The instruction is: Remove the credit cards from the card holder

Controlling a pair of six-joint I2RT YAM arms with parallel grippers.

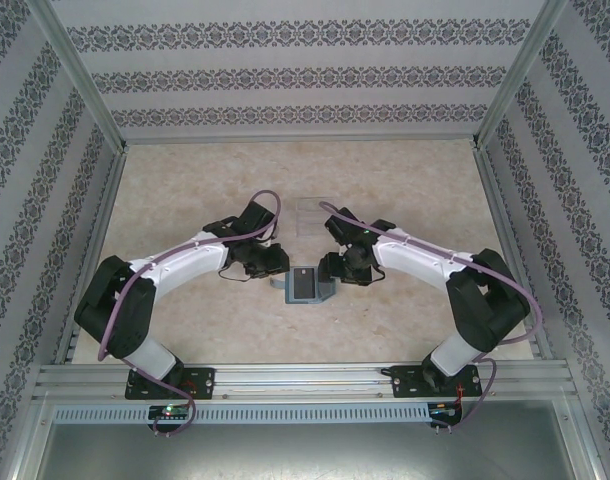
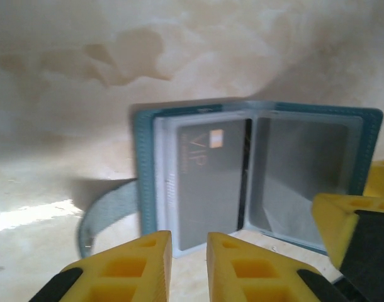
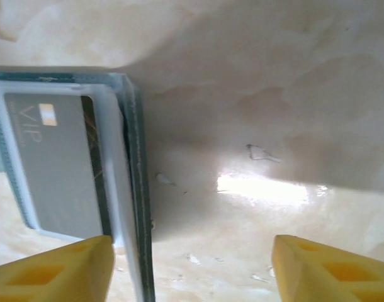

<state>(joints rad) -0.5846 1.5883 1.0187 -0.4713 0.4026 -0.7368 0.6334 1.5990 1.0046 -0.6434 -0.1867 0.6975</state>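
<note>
Right jaws gape wide at card holder's (image 3: pixel 132 157) edge, table (image 3: pixel 274 126) beyond.

The left gripper (image 1: pixel 276 268) and right gripper (image 1: pixel 331 269) hem the card holder (image 1: pixel 303 286) at centre frame. A clear box (image 1: pixel 315 213) blocks just above; the upper-left table (image 1: pixel 185 185) lies open.

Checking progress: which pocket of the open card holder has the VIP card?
The pocket on the strap side holds the grey VIP card; the other pocket shows no card.
</note>
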